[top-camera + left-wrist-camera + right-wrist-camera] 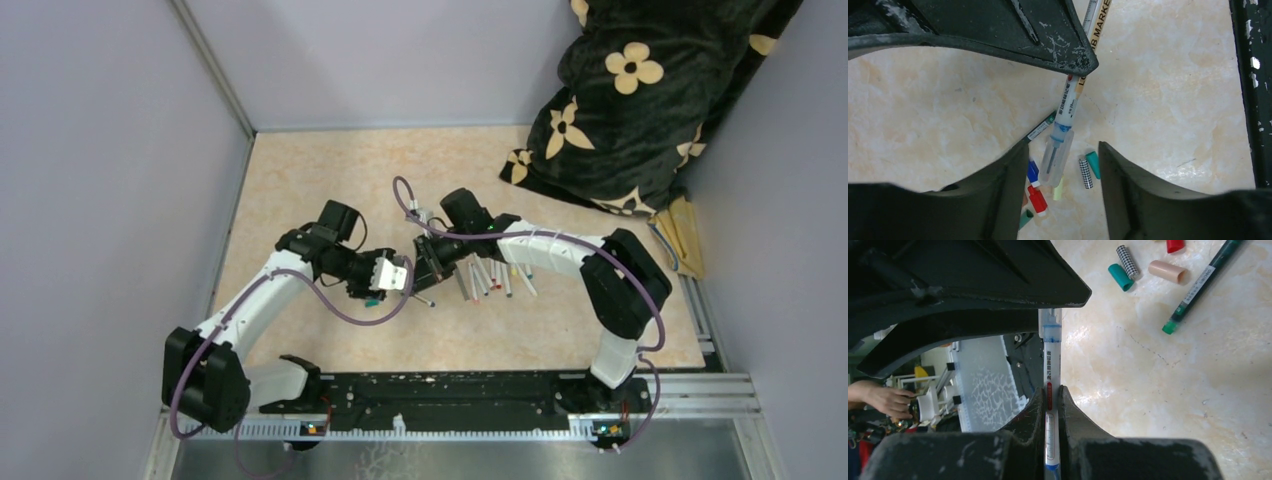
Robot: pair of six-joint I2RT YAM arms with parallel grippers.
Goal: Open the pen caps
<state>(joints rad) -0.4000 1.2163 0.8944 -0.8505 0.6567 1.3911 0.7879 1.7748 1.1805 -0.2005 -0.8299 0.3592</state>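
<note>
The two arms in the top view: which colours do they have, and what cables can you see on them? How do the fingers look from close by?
Both the left arm and the right arm have white links between bulky black joints. A thin purple cable loops loosely along each arm. The left gripper has dark, tapering, wedge-shaped fingers.

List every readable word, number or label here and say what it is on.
"B MARKE", cut off at both ends: on the cream pen.
Blue print on the white pen: too small to read.
White label on the green pen: too blurred to read.
No other text shows legibly.
</note>
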